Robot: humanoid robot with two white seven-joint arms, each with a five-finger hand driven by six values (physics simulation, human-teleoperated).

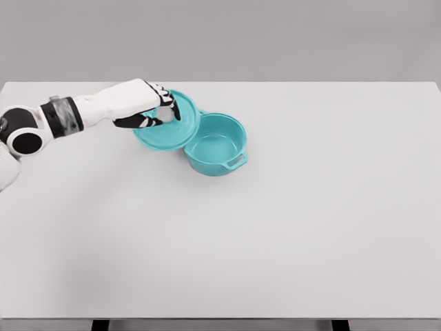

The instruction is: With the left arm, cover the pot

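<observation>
left hand (153, 105) is closed around the knob on the teal lid (167, 128), fingers curled over the top of it, thumb side low against the lid surface. knob itself mostly hidden under the fingers, looks grey

lid is tilted, not flat: its far edge is up, the near-left edge sits lower toward the table (275, 241). can't tell if that low edge actually touches the table or hangs just above it

lid sits left of the pot (216, 144) and overlaps the pot's left rim, so it's partly over the opening, not seated. most of the pot mouth is uncovered, bare teal inside visible

pot is upright on the table, one loop handle visible on its near-right side

left arm comes in from left of the pot, forearm white with a dark band at the wrist and a black joint further back near the picture's edge

right arm doesn't show

table is white, pot stands toward its far side, left of centre
</observation>
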